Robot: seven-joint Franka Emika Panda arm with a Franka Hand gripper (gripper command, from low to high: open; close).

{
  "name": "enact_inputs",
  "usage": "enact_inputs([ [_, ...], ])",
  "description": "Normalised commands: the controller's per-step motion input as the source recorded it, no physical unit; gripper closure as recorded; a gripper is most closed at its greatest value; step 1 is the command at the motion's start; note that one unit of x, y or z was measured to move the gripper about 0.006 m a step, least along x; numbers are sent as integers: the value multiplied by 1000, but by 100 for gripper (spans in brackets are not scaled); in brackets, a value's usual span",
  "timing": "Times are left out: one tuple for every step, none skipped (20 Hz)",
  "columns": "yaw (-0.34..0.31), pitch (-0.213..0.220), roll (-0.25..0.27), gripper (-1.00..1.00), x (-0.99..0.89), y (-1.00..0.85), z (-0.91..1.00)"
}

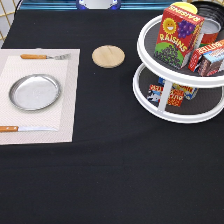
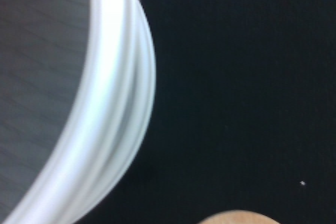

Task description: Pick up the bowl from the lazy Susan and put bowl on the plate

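The white two-tier lazy Susan (image 1: 150, 102) stands at the exterior view's right. The glossy black bowl (image 1: 209, 11) sits on its upper tier at the back, partly hidden, to the right of a raisins box (image 1: 178, 34). The silver plate (image 1: 35, 92) lies empty on a pale placemat (image 1: 67, 95) at the exterior view's left. The exterior view does not show the gripper. The wrist view looks down from close by on the lazy Susan's white rim (image 2: 112, 115), its grey shelf surface (image 2: 37, 75) and the black tablecloth.
A round wooden disc (image 1: 108, 56) lies between the placemat and the lazy Susan; its edge shows in the wrist view (image 2: 236, 219). A fork (image 1: 45, 56) and a knife (image 1: 25, 128) flank the plate. Small boxes (image 1: 210, 57) crowd both tiers.
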Motion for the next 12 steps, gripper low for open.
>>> enact_inputs([
  [-2, 48, 98, -100, 626, 429, 106],
  [0, 56, 123, -100, 603, 397, 109],
  [0, 62, 136, -100, 591, 383, 86],
  [0, 61, 158, -100, 571, 331, 80],
  [0, 63, 185, -100, 534, 289, 63],
  [0, 72, 226, -100, 514, 211, 69],
  [0, 62, 226, -100, 506, 223, 51],
  [0, 63, 234, -100, 500, 194, 34],
  [0, 71, 251, -100, 506, 166, 29],
  [-1, 66, 254, -100, 497, 146, 17],
  [-5, 48, 261, -100, 420, 111, 0],
  [-5, 38, 261, -100, 391, 97, 0],
])
